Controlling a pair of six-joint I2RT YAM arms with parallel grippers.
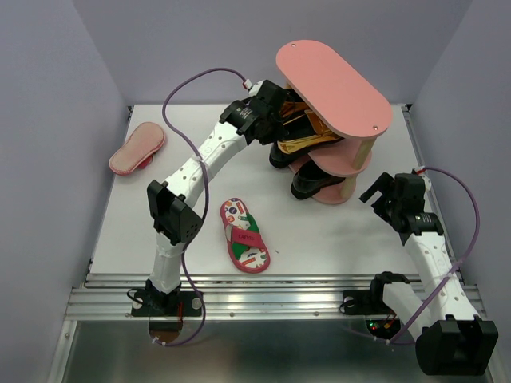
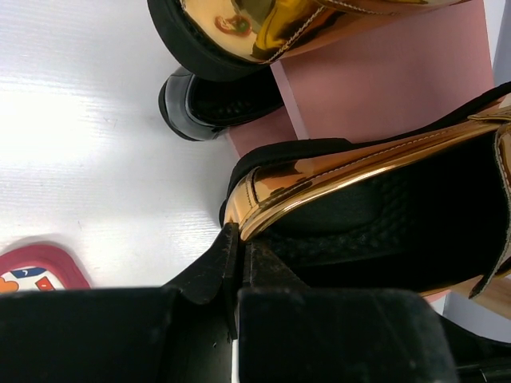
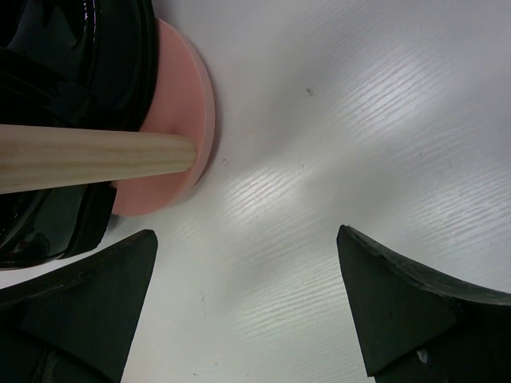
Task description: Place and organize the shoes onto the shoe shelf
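Note:
The salmon-pink shoe shelf (image 1: pixel 335 84) stands at the back right. Two black loafers (image 1: pixel 315 179) lie on its lowest board, and two gold loafers (image 1: pixel 307 140) are at the middle board. My left gripper (image 1: pixel 281 108) reaches under the top board and is shut on the heel rim of one gold loafer (image 2: pixel 335 171); its fingertips (image 2: pixel 227 251) pinch that rim. The other gold loafer (image 2: pixel 263 32) and a black loafer (image 2: pixel 200 104) show beyond. One printed flip-flop (image 1: pixel 245 235) lies footbed up at the table's middle front. Another flip-flop (image 1: pixel 137 149) lies at the far left. My right gripper (image 1: pixel 382 195) stands open beside the shelf.
In the right wrist view, the shelf's bottom board (image 3: pixel 180 104) and a wooden post (image 3: pixel 80 155) sit just left of my open right gripper (image 3: pixel 247 263), with white table under it. Walls close in the table at left, back and right.

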